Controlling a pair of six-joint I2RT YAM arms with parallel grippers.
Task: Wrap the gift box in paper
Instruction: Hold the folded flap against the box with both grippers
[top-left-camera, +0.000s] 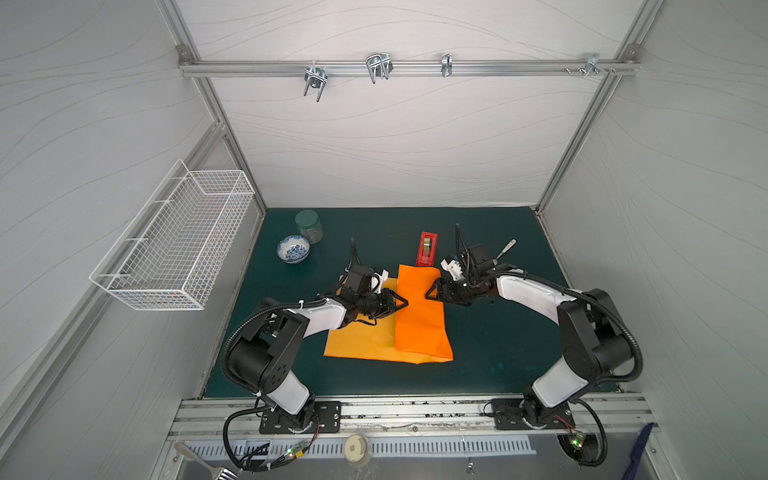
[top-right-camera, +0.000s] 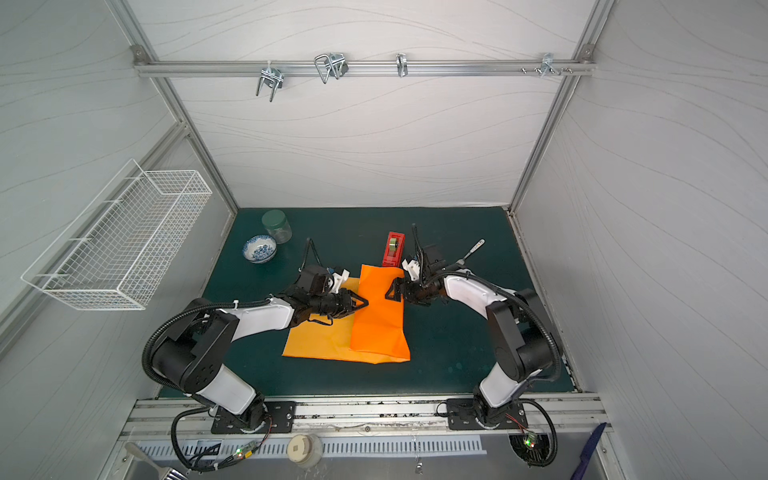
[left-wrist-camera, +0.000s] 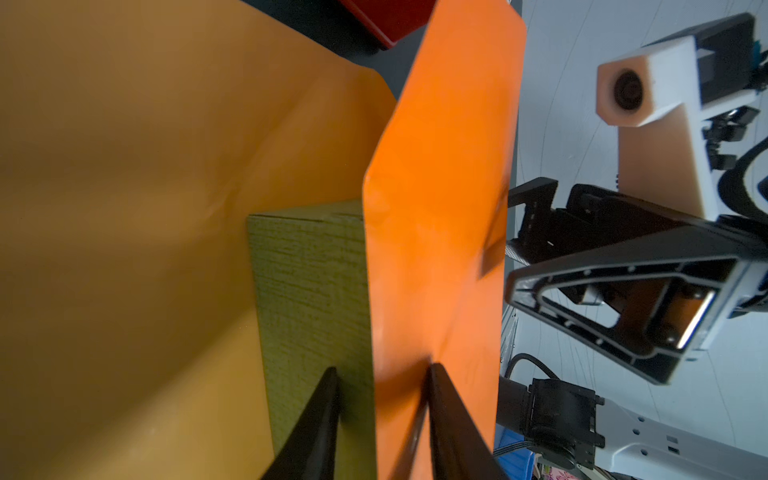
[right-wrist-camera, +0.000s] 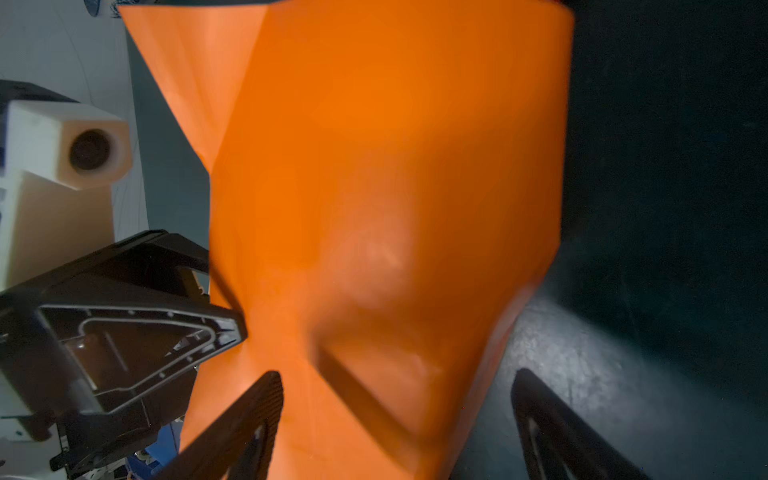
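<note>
The orange paper (top-left-camera: 419, 320) (top-right-camera: 378, 320) lies on the green mat with its right part folded up and over the gift box, which is hidden in both top views. In the left wrist view a yellow-green ribbed face of the gift box (left-wrist-camera: 311, 282) shows between the flat sheet and the raised flap (left-wrist-camera: 436, 208). My left gripper (top-left-camera: 404, 304) (left-wrist-camera: 382, 368) is closed narrow at the flap's left edge, one finger on the box, the other on the paper over it. My right gripper (top-left-camera: 430, 293) (right-wrist-camera: 397, 390) stands open wide at the fold's right side, gripping nothing.
A red tape dispenser (top-left-camera: 427, 248) lies just behind the paper. A blue-patterned bowl (top-left-camera: 293, 248) and a green-lidded jar (top-left-camera: 309, 225) stand at the back left. A utensil (top-left-camera: 505, 249) lies behind the right arm. A white wire basket (top-left-camera: 174, 241) hangs on the left wall.
</note>
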